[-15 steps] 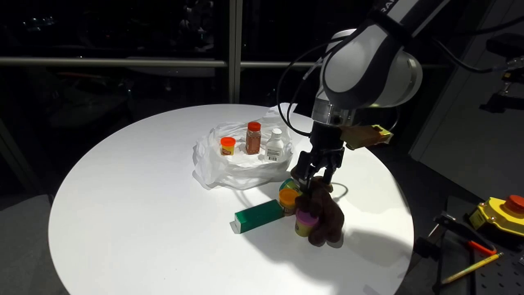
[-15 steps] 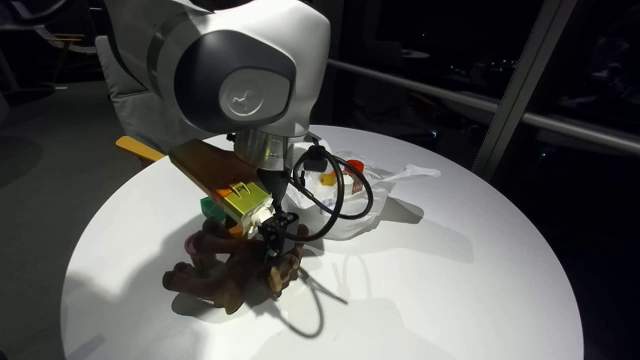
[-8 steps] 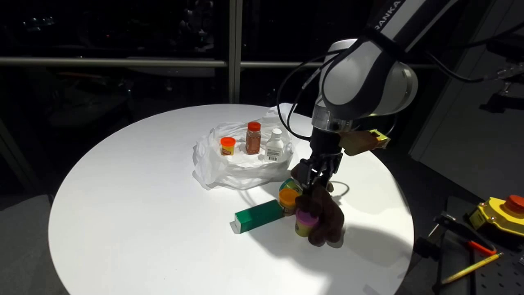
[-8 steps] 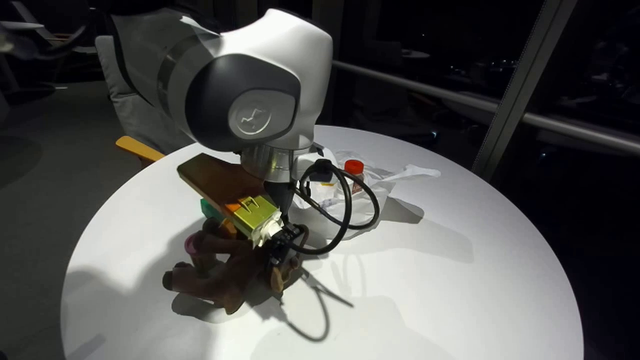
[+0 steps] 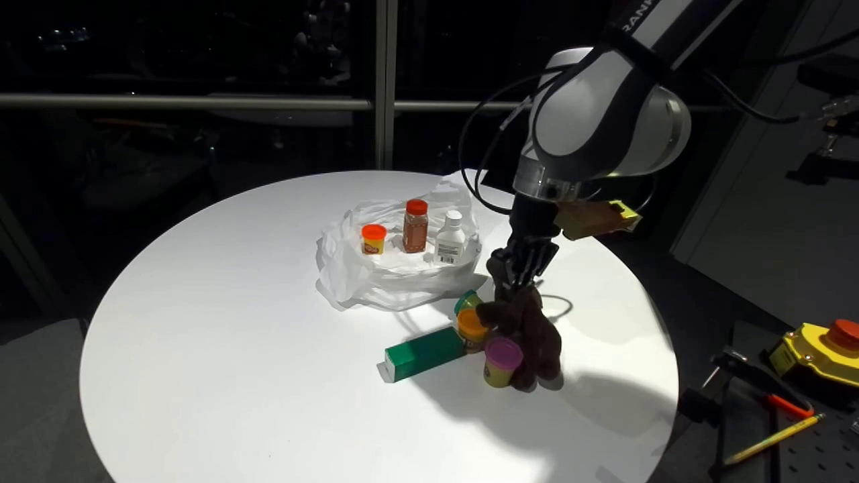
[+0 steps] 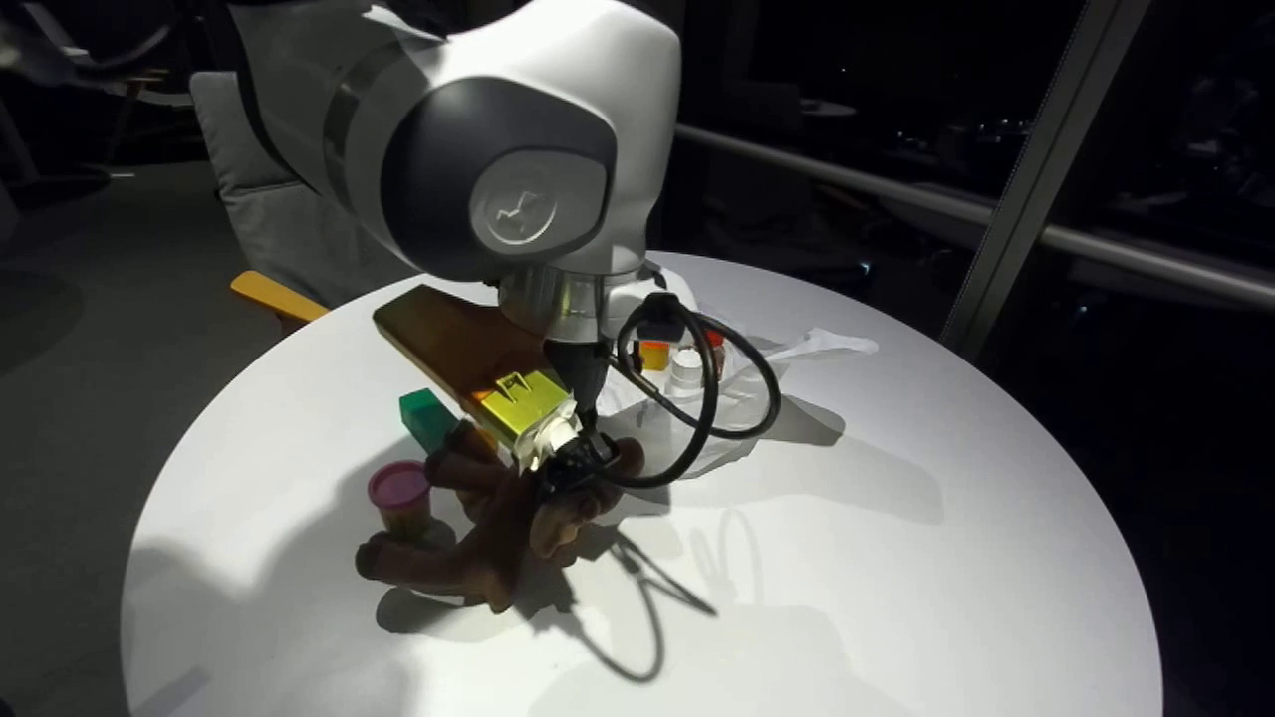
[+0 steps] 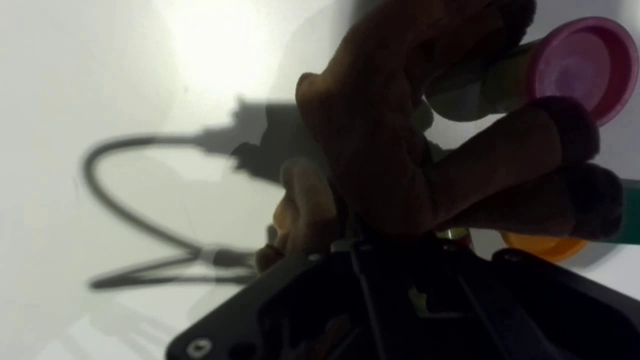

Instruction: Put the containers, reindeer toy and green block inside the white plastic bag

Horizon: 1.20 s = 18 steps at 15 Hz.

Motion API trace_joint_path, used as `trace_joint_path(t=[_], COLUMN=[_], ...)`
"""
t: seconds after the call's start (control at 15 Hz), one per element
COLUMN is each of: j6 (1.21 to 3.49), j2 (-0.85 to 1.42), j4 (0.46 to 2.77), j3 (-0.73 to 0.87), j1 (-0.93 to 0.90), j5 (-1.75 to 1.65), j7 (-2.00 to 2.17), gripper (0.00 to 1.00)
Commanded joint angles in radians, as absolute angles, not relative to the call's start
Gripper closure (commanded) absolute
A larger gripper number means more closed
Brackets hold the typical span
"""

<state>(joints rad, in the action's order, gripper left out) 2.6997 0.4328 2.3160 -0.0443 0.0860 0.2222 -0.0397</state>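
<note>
The brown reindeer toy [image 5: 540, 339] is pinched near its neck by my gripper [image 5: 517, 285], whose fingers have come together on it. In the wrist view the toy [image 7: 370, 130] fills the centre, and its body hides the fingertips. Beside it on the table stand containers: a purple-lidded pot [image 5: 502, 362], an orange-lidded pot [image 5: 472, 329] and a tilted teal-lidded pot [image 5: 468, 302]. The green block [image 5: 424, 353] lies against the orange-lidded pot. Inside the spread white plastic bag [image 5: 402, 292] are a red-lidded yellow pot [image 5: 373, 239], a red-capped bottle [image 5: 415, 228] and a white-capped bottle [image 5: 450, 238].
The round white table [image 5: 235, 322] carries everything. Its far edge faces dark windows. A black cable loop [image 6: 687, 398] hangs off the wrist close to the bag. An emergency stop button [image 5: 842, 335] sits off the table at the side.
My gripper lowered, closed on the reindeer toy and rose a little. The toy shifted with it, leaving the purple-lidded pot more exposed; the teal-lidded pot moved slightly.
</note>
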Motion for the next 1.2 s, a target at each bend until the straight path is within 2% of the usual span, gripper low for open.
trace_joint_path(t=[0.0, 0.27, 0.6, 1.13], j6=[2.669, 2.608, 2.585, 2.913], j2=[0.247, 0.129, 0.146, 0.336], j4=[2.397, 2.359, 2.215, 2.083], j3=[-0.006, 0.007, -0.031, -0.041], j1=[0.087, 0.084, 0.055, -0.028], j5=[0.223, 0.224, 0.302, 0.177], j7=[0.031, 0.022, -0.013, 0.037], gripper=[0.94, 0.93, 0.93, 0.93])
